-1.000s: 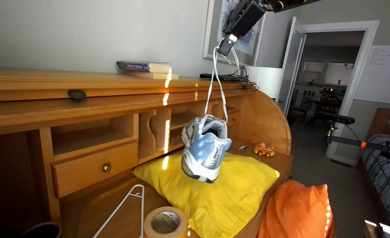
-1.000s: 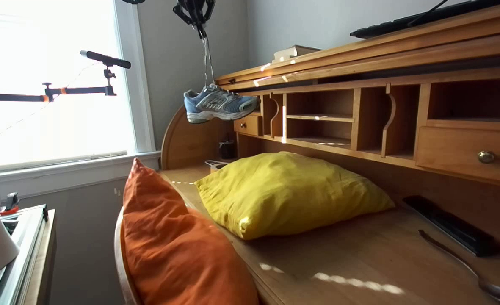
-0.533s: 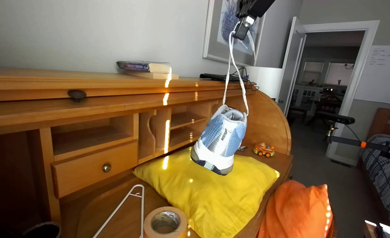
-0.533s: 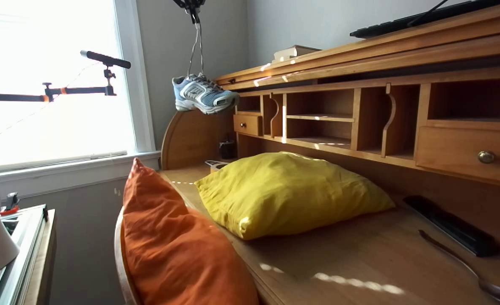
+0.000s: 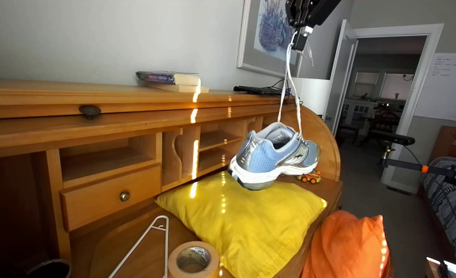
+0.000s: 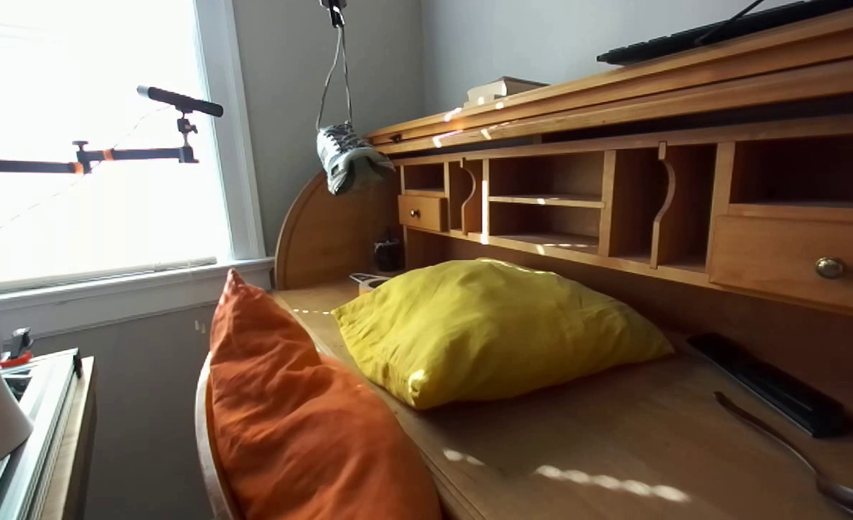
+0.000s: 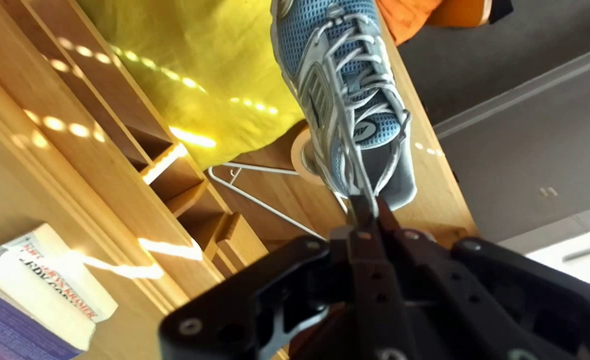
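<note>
A blue, silver and white running shoe (image 5: 266, 162) hangs in the air by its white laces (image 5: 288, 85). My gripper (image 5: 298, 41) is shut on the lace loop, well above the shoe. The shoe (image 6: 350, 160) and gripper (image 6: 336, 16) also show in an exterior view, the gripper mostly cut off by the top edge. In the wrist view the fingertips (image 7: 372, 210) pinch the laces, and the shoe (image 7: 319, 100) shows from above. Below the shoe, not touching it, a yellow pillow (image 5: 258, 227) lies on the wooden desk (image 6: 585, 448).
An orange pillow (image 6: 303, 426) sits at the desk's front. A white hanger (image 5: 135, 247), tape roll (image 5: 212, 258), toy car (image 5: 309, 178), spoon (image 6: 794, 451) and black object (image 6: 769, 383) lie on the desk. Books (image 5: 173, 79) and a keyboard (image 6: 700, 36) lie on its top.
My gripper has moved up in one of the exterior views and to the right in its counterpart, carrying the shoe along. The shoe has turned on its laces, its toe swinging round.
</note>
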Robot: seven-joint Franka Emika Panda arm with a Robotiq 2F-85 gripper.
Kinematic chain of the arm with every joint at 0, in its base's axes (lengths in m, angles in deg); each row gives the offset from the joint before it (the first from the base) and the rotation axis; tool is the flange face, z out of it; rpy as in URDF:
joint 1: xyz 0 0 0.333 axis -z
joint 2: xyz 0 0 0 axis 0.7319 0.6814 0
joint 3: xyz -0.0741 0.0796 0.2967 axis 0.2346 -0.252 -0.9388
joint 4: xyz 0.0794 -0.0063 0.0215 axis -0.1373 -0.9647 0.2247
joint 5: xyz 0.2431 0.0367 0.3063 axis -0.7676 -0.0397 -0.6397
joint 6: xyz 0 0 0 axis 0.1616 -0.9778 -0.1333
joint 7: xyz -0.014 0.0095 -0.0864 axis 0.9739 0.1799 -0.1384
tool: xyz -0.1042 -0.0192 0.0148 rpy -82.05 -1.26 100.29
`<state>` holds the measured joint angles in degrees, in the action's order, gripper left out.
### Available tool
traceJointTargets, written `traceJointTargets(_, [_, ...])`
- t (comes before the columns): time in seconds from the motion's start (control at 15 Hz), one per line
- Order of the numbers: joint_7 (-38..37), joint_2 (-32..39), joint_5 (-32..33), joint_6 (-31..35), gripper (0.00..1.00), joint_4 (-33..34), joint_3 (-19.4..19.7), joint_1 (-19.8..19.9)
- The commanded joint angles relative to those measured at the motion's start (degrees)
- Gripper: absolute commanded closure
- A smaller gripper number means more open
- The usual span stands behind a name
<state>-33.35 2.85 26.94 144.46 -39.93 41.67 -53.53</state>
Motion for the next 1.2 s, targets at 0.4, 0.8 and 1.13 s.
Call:
traceJointTargets(0.4, [-3.86,1.42,7.81,5.13,0.99,1.93,0.62,3.91])
traceJointTargets(0.8, [-7.16,0.26,9.09,8.16,0.99,1.84,0.50,4.55])
traceJointTargets(1.13, [-9.38,-0.35,10.58,8.77,0.99,2.93,-0.19,4.30])
